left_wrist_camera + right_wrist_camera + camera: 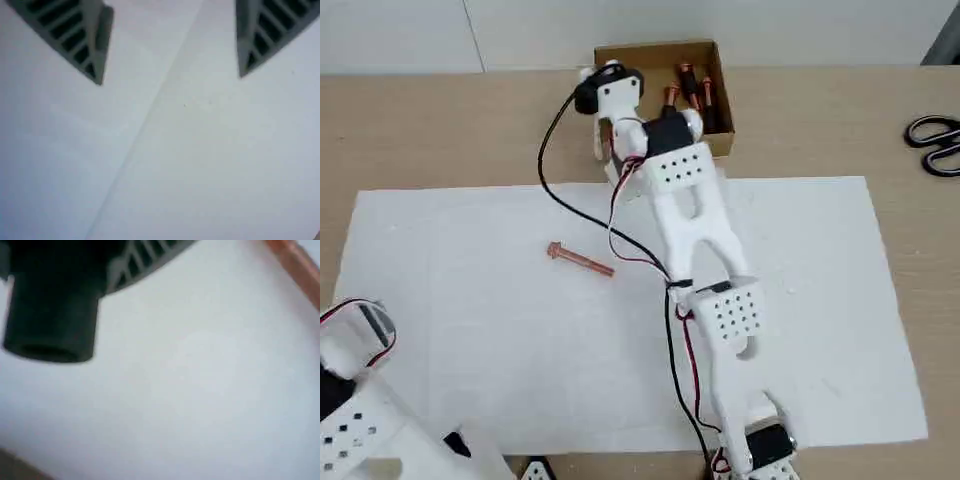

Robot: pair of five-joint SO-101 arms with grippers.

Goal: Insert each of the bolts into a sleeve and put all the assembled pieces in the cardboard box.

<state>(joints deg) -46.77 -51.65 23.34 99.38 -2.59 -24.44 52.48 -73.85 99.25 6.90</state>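
Observation:
A copper bolt (580, 258) lies loose on the white paper (470, 330), left of the middle. The cardboard box (620, 55) stands at the back and holds several bolts with black sleeves (698, 92). My right arm stretches from the front edge toward the box. Its gripper (609, 148) hangs over the paper's far edge, just in front of the box, and is shut on a black sleeve (50, 315). A copper bolt (296, 264) shows beyond it. My left arm (360, 420) sits at the front left. Its gripper (170, 75) is open over bare paper.
Black scissors (935, 140) lie on the wooden table (420, 130) at the far right. The right arm's black and red cables (620, 245) trail over the paper near the loose bolt.

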